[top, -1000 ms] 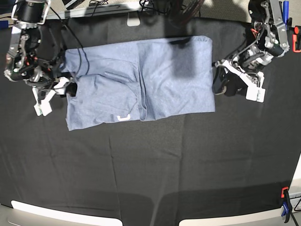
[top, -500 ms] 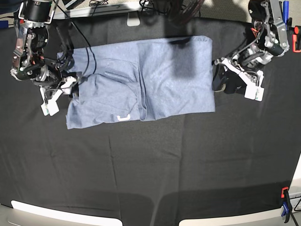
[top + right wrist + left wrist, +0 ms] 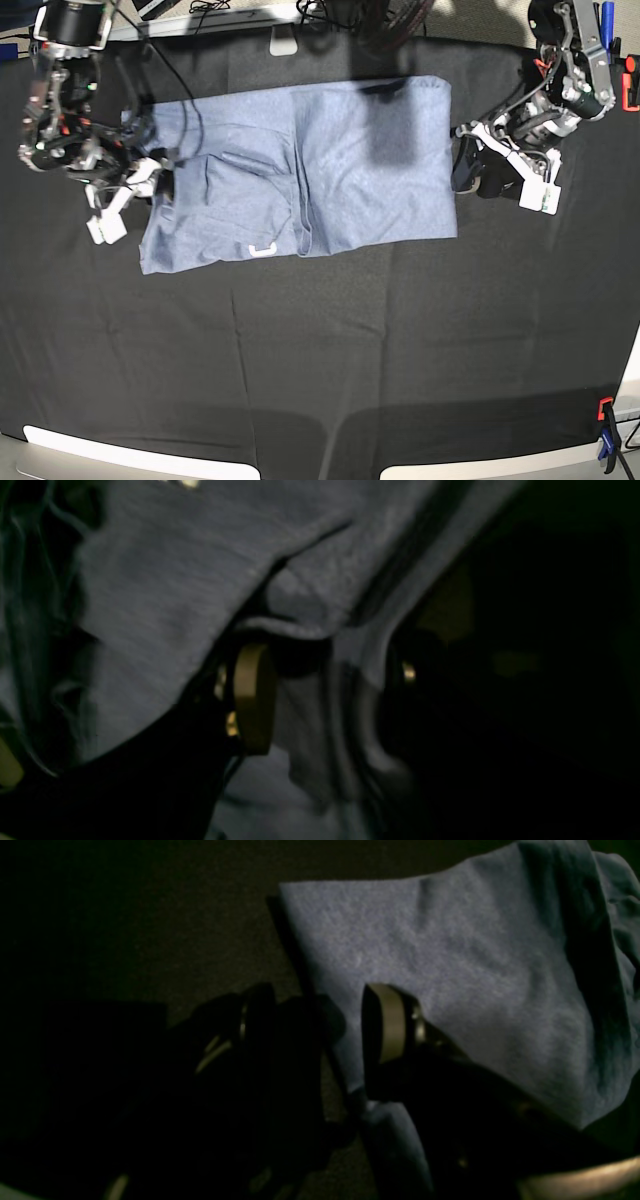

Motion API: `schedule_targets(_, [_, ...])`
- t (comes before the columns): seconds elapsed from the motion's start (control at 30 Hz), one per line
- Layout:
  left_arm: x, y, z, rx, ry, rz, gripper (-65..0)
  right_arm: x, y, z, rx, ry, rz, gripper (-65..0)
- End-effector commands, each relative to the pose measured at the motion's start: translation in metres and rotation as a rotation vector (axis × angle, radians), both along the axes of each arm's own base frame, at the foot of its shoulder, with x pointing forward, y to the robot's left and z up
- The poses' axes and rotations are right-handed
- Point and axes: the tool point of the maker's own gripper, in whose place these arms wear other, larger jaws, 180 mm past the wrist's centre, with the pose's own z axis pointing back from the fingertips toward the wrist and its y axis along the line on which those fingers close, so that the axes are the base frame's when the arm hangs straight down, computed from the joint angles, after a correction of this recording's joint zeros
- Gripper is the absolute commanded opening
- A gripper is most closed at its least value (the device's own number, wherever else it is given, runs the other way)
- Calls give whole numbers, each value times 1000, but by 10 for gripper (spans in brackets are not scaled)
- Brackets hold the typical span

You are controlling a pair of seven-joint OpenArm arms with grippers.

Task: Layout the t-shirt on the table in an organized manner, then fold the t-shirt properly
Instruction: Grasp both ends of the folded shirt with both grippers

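The t-shirt [image 3: 300, 170] lies folded into a rough rectangle on the far middle of the table [image 3: 320, 350], its white lettering showing only as a small mark near the shirt's front hem. The left gripper [image 3: 505, 170] sits just beside the shirt's edge on the base view's right, jaws partly open, one finger over the cloth and one over the table, pinching nothing. The right gripper [image 3: 125, 195] is at the shirt's opposite edge, fingers apart with bunched fabric between them; whether they grip it I cannot tell.
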Motion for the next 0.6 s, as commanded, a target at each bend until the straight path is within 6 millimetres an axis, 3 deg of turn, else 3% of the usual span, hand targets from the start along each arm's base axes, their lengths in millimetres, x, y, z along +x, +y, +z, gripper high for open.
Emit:
schedule_targets(0.0, [7,0,13,-10,-50,-1,-388,6,-13,11,-29,-26,-4,-346])
schedule_targets(0.13, [7,0,13,-10,-50,-1,-388,6,-20,8,-33,-11,-22,-347])
schedule_targets(0.27, [7,0,13,-10,-50,-2,-388,7,-26,-14,35,62,-84,-347])
schedule_targets(0.4, [7,0,13,-10,-50,-2,-388,10,-14,-23,205,125,-111,-347])
schedule_targets(0.57, [7,0,13,-10,-50,-2,-388,9,-2,-17,298,171,-81,-347])
